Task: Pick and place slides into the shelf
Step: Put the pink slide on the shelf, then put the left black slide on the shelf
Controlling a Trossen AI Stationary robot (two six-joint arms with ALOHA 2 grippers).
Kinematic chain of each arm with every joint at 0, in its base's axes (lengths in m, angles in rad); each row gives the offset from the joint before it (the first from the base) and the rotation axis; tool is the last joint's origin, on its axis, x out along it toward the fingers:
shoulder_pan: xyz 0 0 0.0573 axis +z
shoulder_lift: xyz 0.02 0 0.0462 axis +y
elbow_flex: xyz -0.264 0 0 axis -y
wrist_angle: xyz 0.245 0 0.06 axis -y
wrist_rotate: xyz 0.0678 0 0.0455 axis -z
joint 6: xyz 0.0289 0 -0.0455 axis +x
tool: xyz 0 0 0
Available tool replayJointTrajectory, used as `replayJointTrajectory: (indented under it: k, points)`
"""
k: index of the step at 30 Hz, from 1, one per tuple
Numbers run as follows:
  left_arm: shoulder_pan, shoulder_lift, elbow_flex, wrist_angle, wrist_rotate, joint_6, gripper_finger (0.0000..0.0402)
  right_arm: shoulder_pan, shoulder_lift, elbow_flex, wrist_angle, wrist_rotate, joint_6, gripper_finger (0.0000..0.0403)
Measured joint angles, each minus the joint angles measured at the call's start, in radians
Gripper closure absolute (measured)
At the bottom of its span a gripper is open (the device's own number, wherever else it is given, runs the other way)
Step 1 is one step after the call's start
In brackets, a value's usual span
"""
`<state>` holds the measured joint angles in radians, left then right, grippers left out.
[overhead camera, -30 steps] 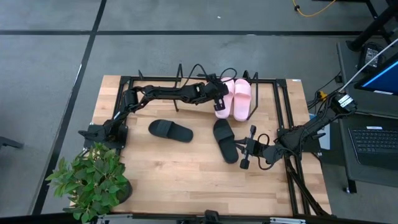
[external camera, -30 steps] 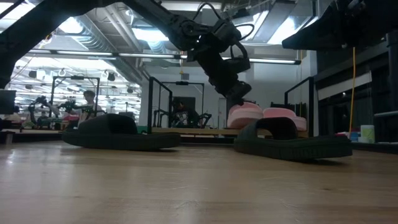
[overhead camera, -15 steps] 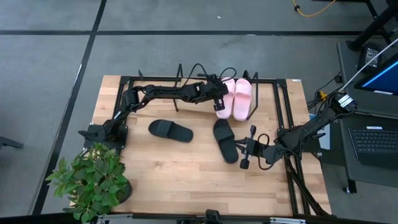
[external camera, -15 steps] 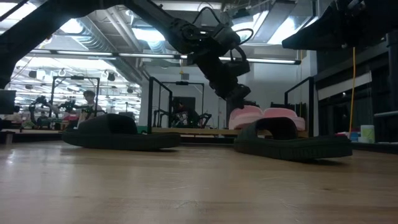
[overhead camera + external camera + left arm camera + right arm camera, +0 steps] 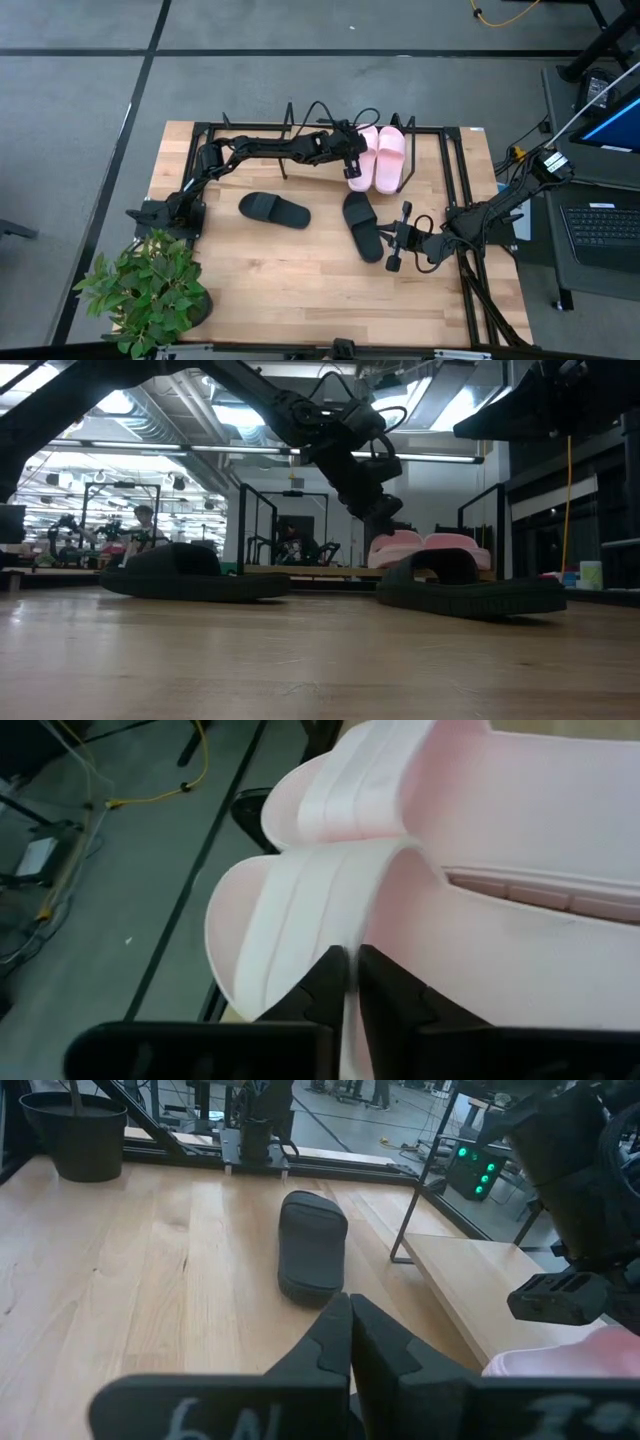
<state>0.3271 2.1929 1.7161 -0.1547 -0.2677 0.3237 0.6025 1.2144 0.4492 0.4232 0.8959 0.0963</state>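
Two pale pink slides (image 5: 361, 155) (image 5: 388, 158) lie side by side on the tilted shelf (image 5: 465, 1285) at the table's far side. My left gripper (image 5: 351, 982) reaches in from the left and is shut on the left pink slide (image 5: 300, 910). Two black slides (image 5: 273, 209) (image 5: 362, 226) rest sole-down on the tabletop. My right gripper (image 5: 350, 1330) hovers shut just right of the nearer black slide and touches nothing. My left gripper pinches the edge of the left pink slide's wide strap (image 5: 350, 948) between its two fingers, which stand almost together. The fingers come slanting down from the table's left. The slide rests on the shelf beside the other pink one.
A potted plant (image 5: 150, 290) stands at the near left corner. The black metal frame (image 5: 455, 180) runs along the table's far and right edges. A laptop (image 5: 605, 225) sits off the table to the right. Bare wood lies along the near edge.
My left gripper has turned a little at the pink slide and stays where it was. The slide remains on the shelf.
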Motion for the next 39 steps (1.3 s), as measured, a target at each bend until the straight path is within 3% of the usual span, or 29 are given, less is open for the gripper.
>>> replayJointTrajectory:
  k: [9,15,28,39]
  points:
    - [-0.002,0.001,0.000,-0.002,0.001,0.000,0.0298,0.000,0.000,0.000,0.000,0.000,0.002,0.0397]
    - [-0.002,0.002,0.000,-0.021,-0.001,0.001,0.0268,0.000,0.000,0.000,0.000,0.000,0.003,0.0397]
    - [-0.064,0.002,0.000,-0.031,-0.106,0.154,0.0258,0.000,0.000,0.000,0.000,0.000,0.002,0.0397]
    - [-0.072,-0.013,0.003,-0.046,-0.224,0.185,0.0258,0.000,0.000,0.000,0.000,-0.001,0.002,0.0397]
